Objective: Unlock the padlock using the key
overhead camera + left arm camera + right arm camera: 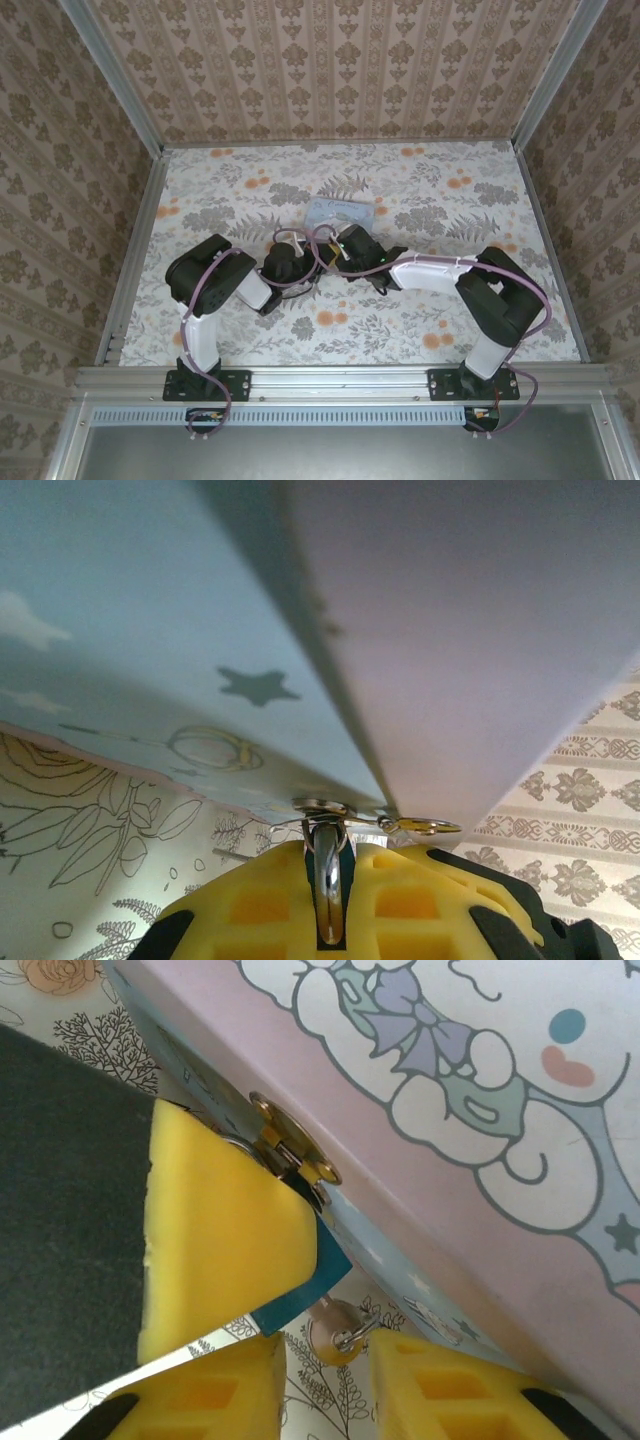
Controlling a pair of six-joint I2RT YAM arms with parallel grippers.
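Note:
The teal padlock [300, 1295] hangs from the gold hasp [290, 1145] on the side of the pale blue tin [450, 1110]. My left gripper [328, 855] is shut on it, its yellow pads squeezing the teal body around the silver shackle [328, 880]. A small round-headed key [335, 1332] with a wire ring sticks out of the padlock's lower end. My right gripper [325, 1360] is open around the key head, and the ring touches its right finger [440, 1390]. In the top view the left gripper [283, 262] and the right gripper [352, 250] meet just in front of the tin [340, 212].
The tin lies mid-table on a flowered cloth [450, 300]. Patterned walls with metal rails [135, 250] close in the table at the left, right and back. The cables of both arms loop between the two wrists [320, 250].

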